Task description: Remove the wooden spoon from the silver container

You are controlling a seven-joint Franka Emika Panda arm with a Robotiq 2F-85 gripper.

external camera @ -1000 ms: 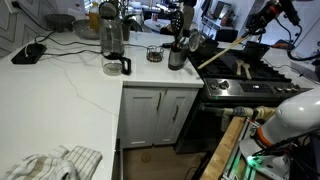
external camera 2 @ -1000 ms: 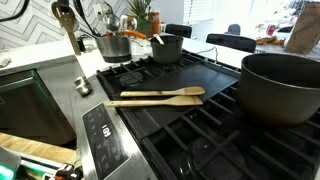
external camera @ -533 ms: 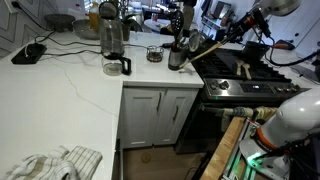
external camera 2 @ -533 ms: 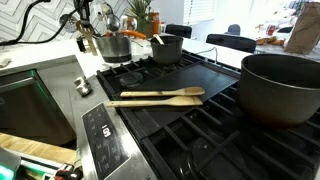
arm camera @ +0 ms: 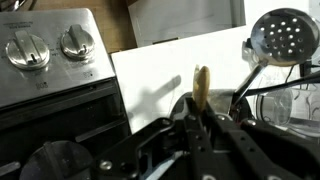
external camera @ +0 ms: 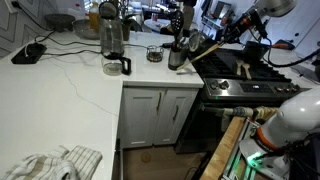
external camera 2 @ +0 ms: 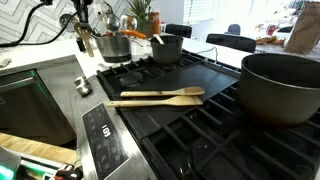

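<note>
gripper (arm camera: 200, 120) clamped on the wooden spoon (arm camera: 200, 85); in wrist view the handle sticks up between the fingers. in an exterior view the wooden spoon (external camera: 207, 50) slants from the gripper down toward the silver container (external camera: 177, 58), which sits at the counter (external camera: 70, 75) edge next to the stove (external camera: 240, 70). can't tell if the bowl end is inside the cup or just beside its rim. slotted metal spoon (arm camera: 283, 35) close by in wrist view.
</note>
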